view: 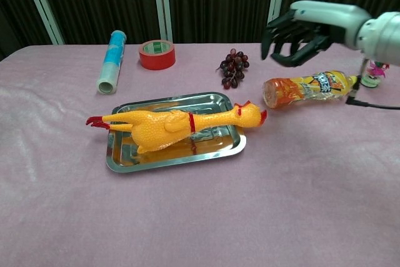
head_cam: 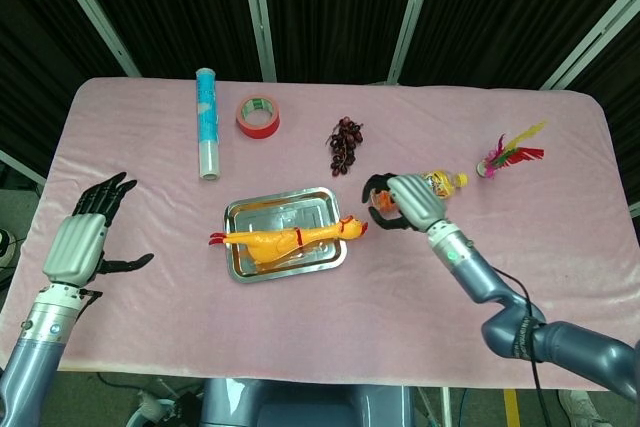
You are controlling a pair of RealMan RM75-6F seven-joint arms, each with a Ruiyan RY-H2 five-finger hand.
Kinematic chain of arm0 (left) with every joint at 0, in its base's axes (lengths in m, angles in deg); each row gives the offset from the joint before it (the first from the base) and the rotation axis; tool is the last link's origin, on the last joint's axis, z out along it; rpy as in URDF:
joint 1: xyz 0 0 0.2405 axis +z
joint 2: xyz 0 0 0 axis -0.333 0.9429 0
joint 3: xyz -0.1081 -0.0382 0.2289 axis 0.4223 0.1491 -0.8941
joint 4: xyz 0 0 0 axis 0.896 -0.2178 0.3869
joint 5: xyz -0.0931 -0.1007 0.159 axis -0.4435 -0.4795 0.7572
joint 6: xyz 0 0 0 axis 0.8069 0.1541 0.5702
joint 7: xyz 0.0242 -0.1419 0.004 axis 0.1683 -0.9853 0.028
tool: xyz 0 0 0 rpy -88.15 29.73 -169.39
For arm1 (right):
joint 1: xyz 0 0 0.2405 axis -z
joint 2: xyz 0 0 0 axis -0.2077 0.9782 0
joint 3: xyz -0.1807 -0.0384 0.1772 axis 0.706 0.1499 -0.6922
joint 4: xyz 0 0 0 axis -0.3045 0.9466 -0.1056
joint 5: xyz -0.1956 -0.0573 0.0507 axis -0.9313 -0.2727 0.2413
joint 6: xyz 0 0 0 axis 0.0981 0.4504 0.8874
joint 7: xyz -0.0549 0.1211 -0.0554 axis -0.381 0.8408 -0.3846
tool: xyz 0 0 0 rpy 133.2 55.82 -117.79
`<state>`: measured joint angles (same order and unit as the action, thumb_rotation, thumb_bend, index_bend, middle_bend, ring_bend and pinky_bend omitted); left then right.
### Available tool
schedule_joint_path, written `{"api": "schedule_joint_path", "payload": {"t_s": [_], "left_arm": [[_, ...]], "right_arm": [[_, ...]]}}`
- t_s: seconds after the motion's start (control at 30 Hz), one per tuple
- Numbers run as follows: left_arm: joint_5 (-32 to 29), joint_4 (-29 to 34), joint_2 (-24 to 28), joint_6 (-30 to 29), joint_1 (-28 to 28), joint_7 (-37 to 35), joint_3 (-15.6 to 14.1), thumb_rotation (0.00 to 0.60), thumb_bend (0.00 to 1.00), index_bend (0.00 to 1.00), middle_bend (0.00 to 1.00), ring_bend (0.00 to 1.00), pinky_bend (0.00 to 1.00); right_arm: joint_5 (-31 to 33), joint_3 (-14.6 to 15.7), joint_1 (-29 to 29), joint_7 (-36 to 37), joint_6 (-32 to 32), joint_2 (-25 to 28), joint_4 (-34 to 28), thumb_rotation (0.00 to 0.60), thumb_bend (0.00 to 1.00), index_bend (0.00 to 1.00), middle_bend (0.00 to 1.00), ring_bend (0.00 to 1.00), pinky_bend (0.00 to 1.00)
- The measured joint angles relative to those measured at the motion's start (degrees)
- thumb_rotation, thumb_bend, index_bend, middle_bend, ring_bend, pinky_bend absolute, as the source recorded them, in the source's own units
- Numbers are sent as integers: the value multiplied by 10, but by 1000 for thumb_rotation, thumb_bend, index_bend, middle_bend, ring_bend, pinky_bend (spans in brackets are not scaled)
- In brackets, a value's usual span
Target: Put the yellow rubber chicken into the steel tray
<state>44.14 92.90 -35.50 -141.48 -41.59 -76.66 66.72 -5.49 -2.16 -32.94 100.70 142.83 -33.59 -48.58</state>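
I see the yellow rubber chicken [view: 172, 126] lying in the shallow steel tray [view: 128, 161], head and feet overhanging. My right hand [view: 299, 28] hovers empty, fingers loosely curled; my left hand [head_cam: 85, 240] is spread, empty.

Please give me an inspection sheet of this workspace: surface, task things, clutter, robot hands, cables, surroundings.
Surface: pink cloth covers the table.
Job's things: yellow rubber chicken lies in the steel tray; head and feet stick out over the rims.
Clutter: blue roll, red tape, grapes, orange bottle on its side, feather shuttlecock.
Robot hands: right robot hand holds nothing, raised above the bottle; left robot hand holds nothing, fingers spread.
Cables: black cable by the right arm.
Surroundings: black curtains, metal poles.
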Motion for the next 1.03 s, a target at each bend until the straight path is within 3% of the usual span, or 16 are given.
{"api": "schedule_joint_path", "payload": {"t_s": [0.17,0.37,0.47,1.03], "left_arm": [[-7,-24,11,-3,17,-19,-2,600,36,115,21,0,28],[20,-41,16,-22,41,-27,-15,600,36,89,2,0,11],[44,-44,21,-25,51,-28,-30,600,36,68,0,0,2],[167,-50,21,-118,141,-33,-91,600,36,6,0,0,0]], "right_arm": [[-11,15,74,-9,95,46,-19,600,492,387,334,207,268],[-29,43,162,-60,201,78,-20,600,492,109,177,64,102],[-34,61,201,-85,233,91,-19,600,492,19,130,25,50],[-62,124,347,-130,343,103,-37,600,493,0,58,0,0]]}}
